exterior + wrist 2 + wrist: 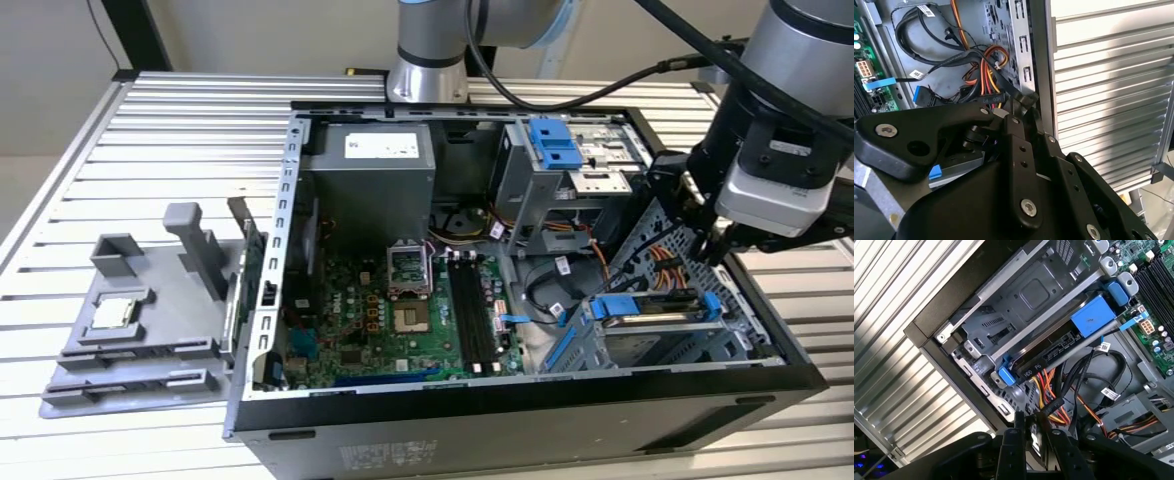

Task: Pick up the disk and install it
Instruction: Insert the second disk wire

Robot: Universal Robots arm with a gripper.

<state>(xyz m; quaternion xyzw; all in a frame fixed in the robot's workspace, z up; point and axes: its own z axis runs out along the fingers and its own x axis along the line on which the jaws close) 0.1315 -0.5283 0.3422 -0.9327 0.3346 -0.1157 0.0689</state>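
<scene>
My gripper [714, 250] hung over the cables [1046, 385] by the wall of the case [507, 440], fingers seemingly pressed together on nothing. The blue-framed disk [1059, 347] sat inside the drive cage [1019, 305], just beside.

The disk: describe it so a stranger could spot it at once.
Start at the open computer case. In its near corner on the exterior view's right sits a metal cage. The disk is the grey slab there with blue plastic at both ends.
</scene>
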